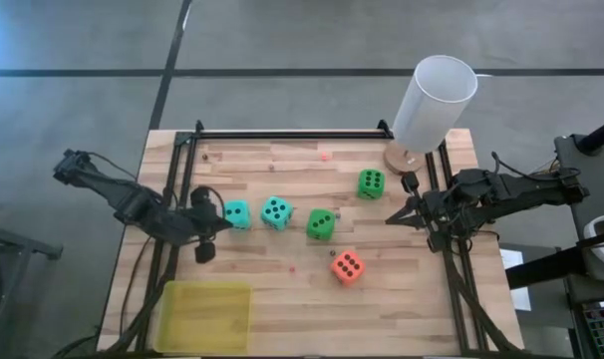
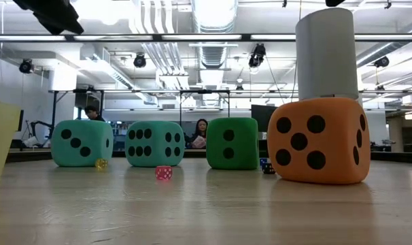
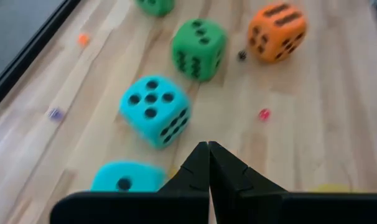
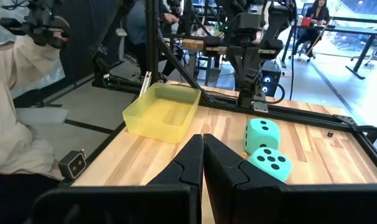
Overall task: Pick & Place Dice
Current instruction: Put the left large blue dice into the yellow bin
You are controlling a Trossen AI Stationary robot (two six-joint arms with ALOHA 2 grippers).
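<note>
Surface (image 1: 282, 299): pale wooden planks inside a black metal frame.
Tray (image 1: 204, 316): yellow, translucent, at the near left corner.
Cylinder (image 1: 434, 102): white, upright on a round wooden base at the far right corner.
Background: two seated people (image 2: 199, 133) in a ceiling-lit workshop.

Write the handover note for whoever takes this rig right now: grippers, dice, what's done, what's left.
Left gripper: shut, empty, at the table's left side beside the left teal die.
Right gripper: shut, empty, at the right side, near the white cylinder.
Dice: all five loose on the wood. Second teal die and a green die mid-table, the other green die further back, the orange-red die nearest the front.
Yellow bin: front left, no dice in it.
Done: nothing placed.
Left: probably all five dice.
</note>
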